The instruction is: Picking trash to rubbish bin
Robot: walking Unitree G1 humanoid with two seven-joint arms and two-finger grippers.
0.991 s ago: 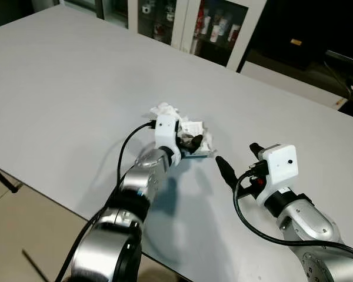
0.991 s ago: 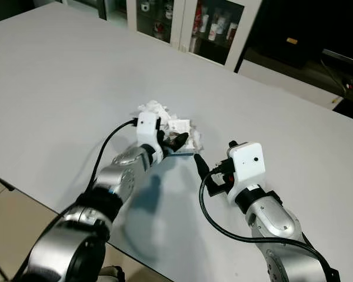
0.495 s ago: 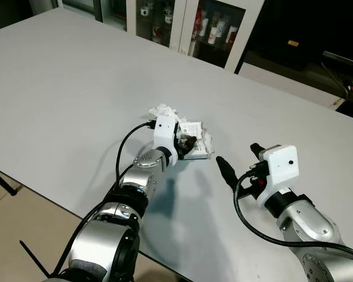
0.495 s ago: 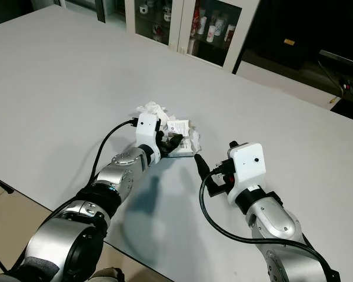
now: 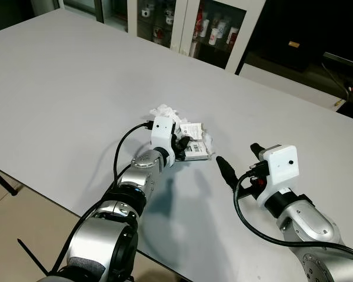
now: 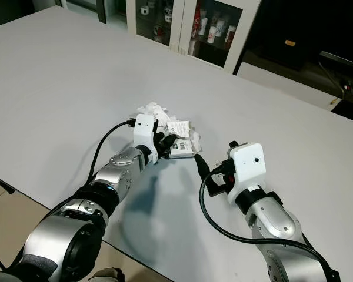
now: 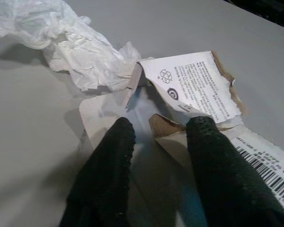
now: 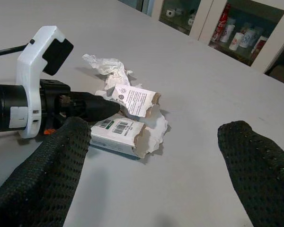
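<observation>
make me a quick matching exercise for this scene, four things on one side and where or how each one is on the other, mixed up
Things:
1. left gripper
2. right gripper
3. crumpled tissue
4. torn carton

States:
A. lying on the white table, flap with printed text raised
B. jaws open, off the trash, nearer the robot
C. white, beside the carton on its far side
D. jaws open, tips at the carton

Pairs: 1-D, 2-B, 3-C, 4-A

Left arm stretched far forward, its hand (image 5: 182,145) low with fingers (image 7: 106,165) parted; right arm bent near the body, its hand (image 5: 238,166) hovering with fingers (image 8: 47,175) spread wide.
</observation>
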